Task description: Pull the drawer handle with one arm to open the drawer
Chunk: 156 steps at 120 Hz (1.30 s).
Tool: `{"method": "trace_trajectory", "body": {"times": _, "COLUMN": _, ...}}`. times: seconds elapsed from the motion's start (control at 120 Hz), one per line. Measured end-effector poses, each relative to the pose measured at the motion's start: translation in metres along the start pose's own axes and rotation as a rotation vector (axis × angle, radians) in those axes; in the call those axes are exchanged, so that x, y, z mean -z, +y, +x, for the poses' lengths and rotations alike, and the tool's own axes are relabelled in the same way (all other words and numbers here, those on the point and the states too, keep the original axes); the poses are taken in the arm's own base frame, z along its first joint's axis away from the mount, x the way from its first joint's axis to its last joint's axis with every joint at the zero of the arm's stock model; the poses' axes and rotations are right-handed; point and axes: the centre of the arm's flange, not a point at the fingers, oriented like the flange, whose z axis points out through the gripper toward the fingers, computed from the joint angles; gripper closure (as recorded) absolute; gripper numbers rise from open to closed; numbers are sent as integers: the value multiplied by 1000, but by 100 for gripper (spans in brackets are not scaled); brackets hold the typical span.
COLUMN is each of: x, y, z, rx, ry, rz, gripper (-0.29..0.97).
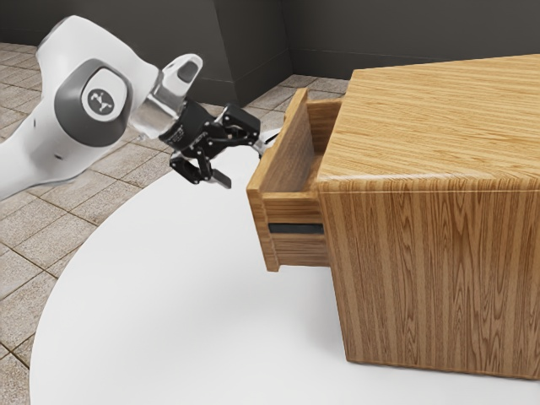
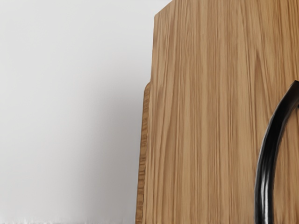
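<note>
Start with the round white table point(image 1: 169, 321). In the exterior view it spreads over a tiled floor point(image 1: 51, 228), while the wrist view gives you only a blank pale stretch of it point(image 2: 70, 116) beside the wood.

On the table, toward the exterior view's right, stands the wooden cabinet point(image 1: 430, 211). Its grain runs upright on the near face and its top is flat.

The white arm point(image 1: 76, 118) comes in from the exterior view's left, above the table.

The drawer point(image 1: 291, 160) sits at the top of the cabinet. It is partly out and juts toward the exterior view's left, so you can look down into its hollow. You get that only from the side camera. The wrist view shows you the outer face of the drawer front point(image 2: 210, 116) close up.

The gripper point(image 1: 211, 175) hangs just off that outer face, above the table. Its jaws stand apart with nothing between them. You cannot tell from either view whether the hand touches the front.

The handle point(image 2: 264, 186) shows in the wrist view as a black curved bar against the drawer front. From the side, the drawer front hides most of it.
</note>
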Motion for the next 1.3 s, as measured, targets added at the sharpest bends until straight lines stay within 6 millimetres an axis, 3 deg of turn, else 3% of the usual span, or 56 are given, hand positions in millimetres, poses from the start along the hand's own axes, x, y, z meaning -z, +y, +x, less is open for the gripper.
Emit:
{"method": "trace_trajectory", "body": {"times": 0.742, "x": 54, "y": -85, "z": 14, "rx": 109, "ry": 50, "rz": 13, "gripper": 0}}
{"method": "trace_trajectory", "body": {"times": 0.942, "x": 88, "y": -107, "z": 13, "rx": 105, "ry": 75, "rz": 36, "gripper": 0}}
{"method": "trace_trajectory", "body": {"times": 1.042, "x": 114, "y": -125, "z": 11, "rx": 73, "ry": 81, "rz": 137, "gripper": 0}}
{"method": "trace_trajectory", "body": {"times": 1.092, "x": 122, "y": -121, "z": 9, "rx": 22, "ry": 72, "rz": 225, "gripper": 0}}
{"method": "trace_trajectory", "body": {"times": 1.2, "x": 125, "y": -92, "z": -5, "rx": -92, "ry": 14, "rz": 395, "gripper": 0}}
{"method": "trace_trajectory", "body": {"times": 1.3, "x": 123, "y": -96, "z": -14, "rx": -108, "ry": -57, "rz": 502, "gripper": 0}}
